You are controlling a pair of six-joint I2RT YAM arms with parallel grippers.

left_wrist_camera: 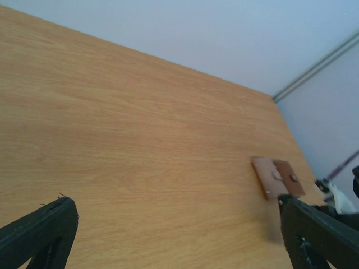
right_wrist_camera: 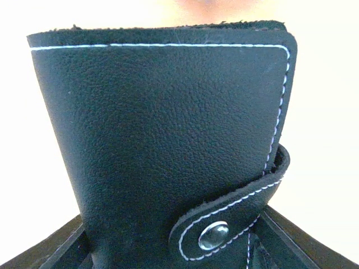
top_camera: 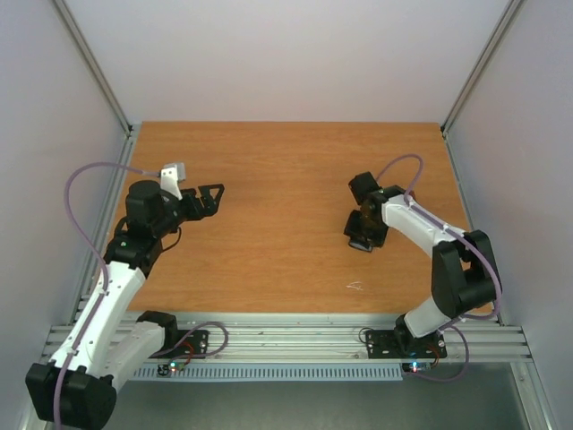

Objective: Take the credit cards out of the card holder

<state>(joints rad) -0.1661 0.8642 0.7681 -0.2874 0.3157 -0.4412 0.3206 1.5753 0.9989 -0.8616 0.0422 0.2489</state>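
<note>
The wooden table [top_camera: 286, 179] takes up most of the scene, with walls on three sides. The left arm [top_camera: 116, 269] reaches in over the table's left part. The right arm [top_camera: 448, 260] bends in over the right part, its wrist turned down toward the board. The left gripper [top_camera: 215, 199] hangs above bare wood with its jaws spread wide and nothing between them.

The right gripper [top_camera: 361, 237] is clamped on the card holder [right_wrist_camera: 162, 140]. Its wrist camera shows the holder standing upright between the two fingers. From overhead the holder is only a dark shape at the claw, so I can't tell whether it touches the table.

The holder is folded closed, black grained leather with white stitching. Its strap [right_wrist_camera: 235, 213] wraps round the edge and is fastened by a metal snap [right_wrist_camera: 213, 235]. Two brown card holders, one lighter than the other, lie flat on the wood, well away from the left claw.
</note>
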